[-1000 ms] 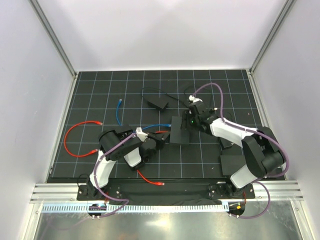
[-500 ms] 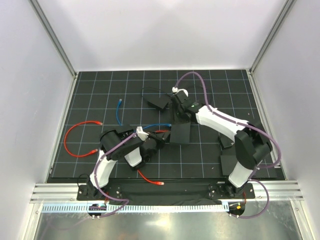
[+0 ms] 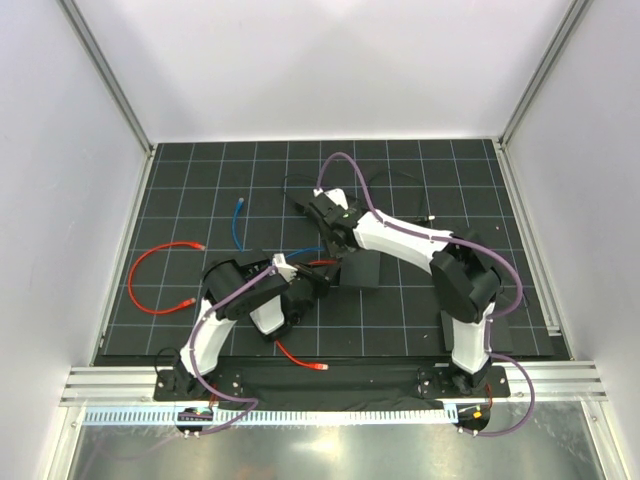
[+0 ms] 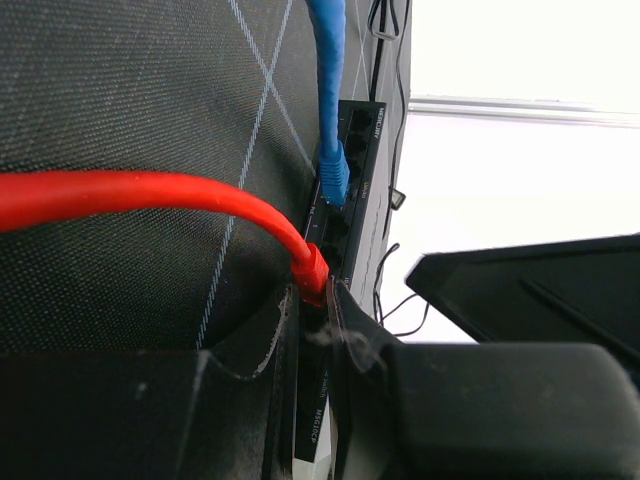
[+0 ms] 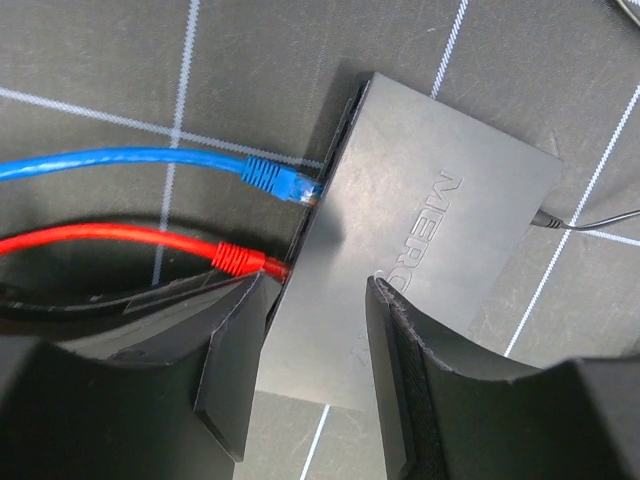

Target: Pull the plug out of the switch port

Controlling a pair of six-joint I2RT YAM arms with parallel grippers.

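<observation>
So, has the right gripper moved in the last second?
Yes. The right gripper swung left across the mat, now open above the switch's socket edge.

Two arms (image 3: 400, 232) — white links, black joints, looping purple cables (image 3: 340, 156)

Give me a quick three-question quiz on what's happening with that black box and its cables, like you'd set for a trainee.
1. Which cables are plugged into the socket row of the switch?
A) the red cable and the blue cable
B) a green cable and a yellow cable
C) a white cable only
2. True or false: the right jaws are clamped on the blue cable.
3. Which plug are the left jaws pinching?

Key
1. A.
2. False: they stand open, one finger by the socket edge, the other over the switch's top.
3. The red plug, still seated in its socket.
</observation>
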